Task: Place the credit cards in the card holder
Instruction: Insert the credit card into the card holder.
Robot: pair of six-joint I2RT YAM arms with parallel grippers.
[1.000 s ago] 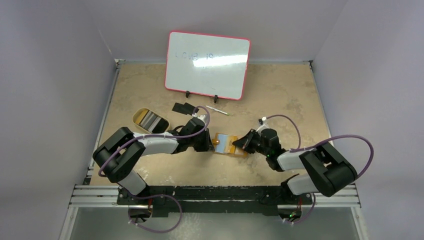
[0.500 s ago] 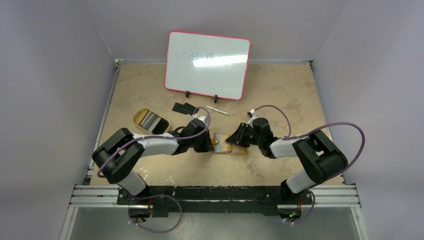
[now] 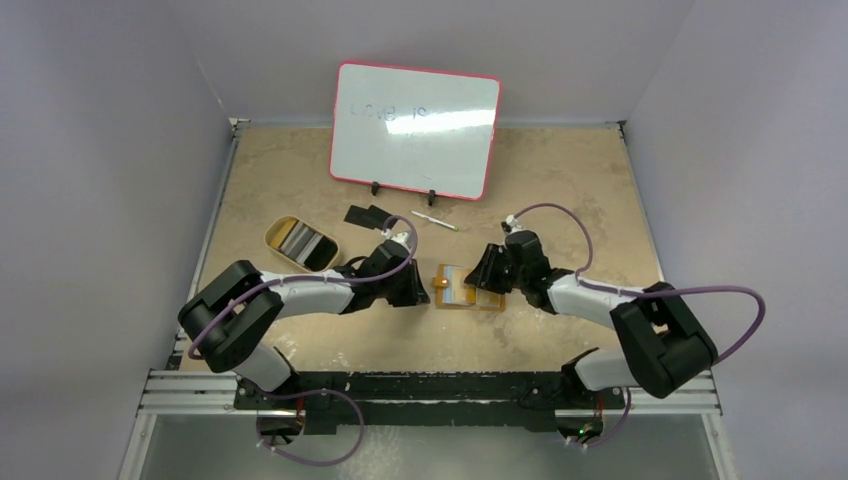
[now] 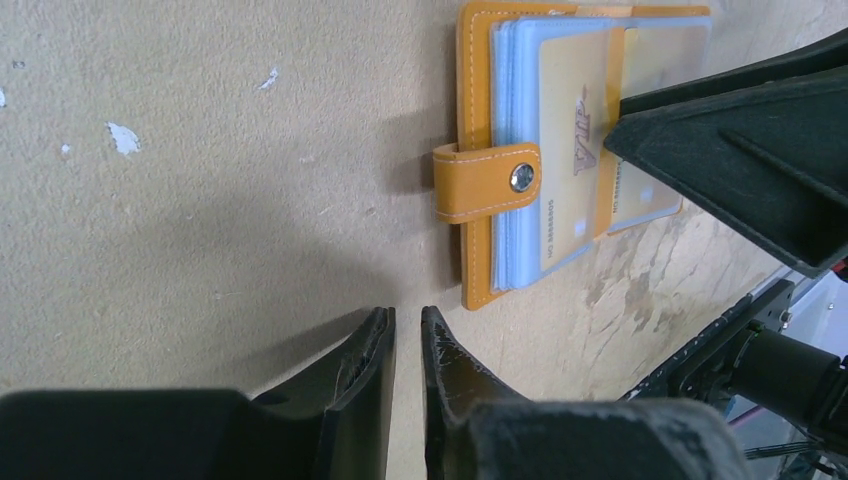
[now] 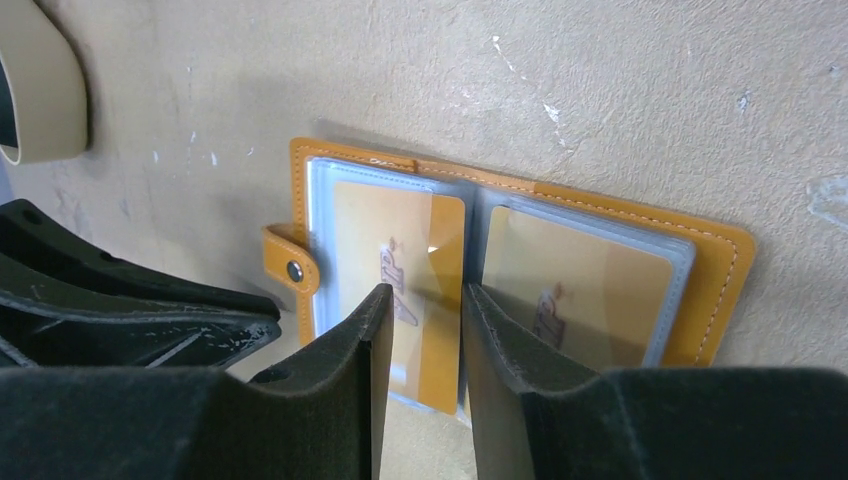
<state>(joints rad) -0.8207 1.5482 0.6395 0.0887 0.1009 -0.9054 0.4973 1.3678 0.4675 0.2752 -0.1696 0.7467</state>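
Note:
The orange-tan card holder (image 3: 462,288) lies open on the table between both grippers. An orange-yellow card (image 5: 400,230) sits in its left clear sleeve, its right edge sticking out; a second (image 5: 580,280) fills the right sleeve. The snap tab (image 4: 487,181) points toward my left gripper (image 4: 408,318), which is empty, jaws almost touching, just left of the holder (image 4: 480,90). My right gripper (image 5: 425,295) hovers over the holder's middle fold, jaws a narrow gap apart with nothing between them. Two black cards (image 3: 367,216) lie at the back left.
An oval tan tin dish (image 3: 299,243) stands behind the left arm. A slim pen (image 3: 434,221) lies in front of the red-framed whiteboard (image 3: 415,130) at the back. The dish rim shows in the right wrist view (image 5: 40,90).
My right gripper has stayed over the holder's middle. The left gripper has barely moved.

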